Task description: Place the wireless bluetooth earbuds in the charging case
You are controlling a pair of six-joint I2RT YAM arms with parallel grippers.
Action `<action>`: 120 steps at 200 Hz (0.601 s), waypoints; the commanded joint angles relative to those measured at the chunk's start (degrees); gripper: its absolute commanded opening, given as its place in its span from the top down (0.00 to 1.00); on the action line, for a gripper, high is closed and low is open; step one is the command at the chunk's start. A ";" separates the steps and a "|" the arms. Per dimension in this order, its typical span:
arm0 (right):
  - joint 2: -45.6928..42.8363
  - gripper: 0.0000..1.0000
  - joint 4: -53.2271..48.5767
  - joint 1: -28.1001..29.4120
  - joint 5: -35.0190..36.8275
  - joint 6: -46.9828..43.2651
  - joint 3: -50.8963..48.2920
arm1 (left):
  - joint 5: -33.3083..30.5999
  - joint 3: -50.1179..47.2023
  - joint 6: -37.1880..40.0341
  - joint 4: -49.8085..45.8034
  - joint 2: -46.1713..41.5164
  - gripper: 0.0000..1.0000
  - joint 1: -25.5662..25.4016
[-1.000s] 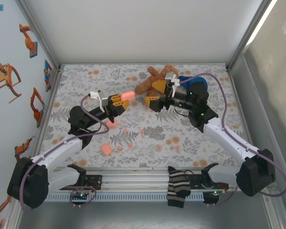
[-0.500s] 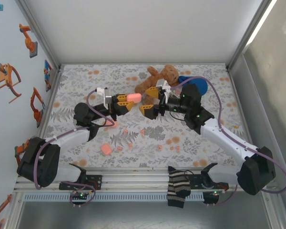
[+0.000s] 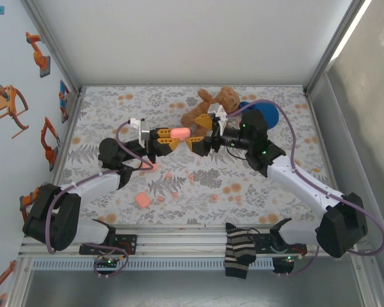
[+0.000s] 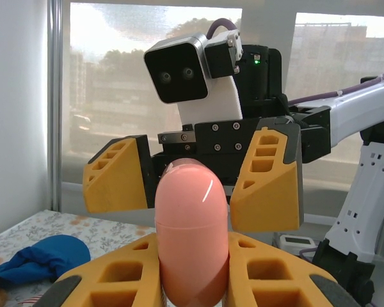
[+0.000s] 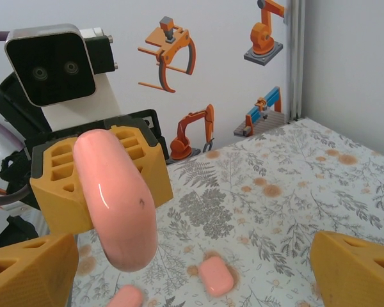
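The flowered worktop [image 3: 102,109] carried a brown teddy bear [image 3: 214,102] at its far side. Just in front of the bear, the two arms met tip to tip above the surface. The right hand [image 3: 197,133] stood wide, facing the left hand [image 3: 171,137], which gripped the pink charging case [image 3: 179,132] end-out. The tiny earbuds [image 3: 214,197] lay scattered on the worktop, nearer the arm bases and well apart from the case.
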 commanded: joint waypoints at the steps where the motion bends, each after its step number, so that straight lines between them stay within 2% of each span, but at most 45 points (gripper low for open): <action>1: 0.63 0.09 1.10 0.14 0.69 -0.91 2.81 | 1.42 1.28 1.02 2.71 0.19 1.00 0.41; 120: 2.29 0.11 0.39 0.15 4.10 -0.68 5.25 | 1.86 1.37 1.21 2.71 0.01 1.00 0.52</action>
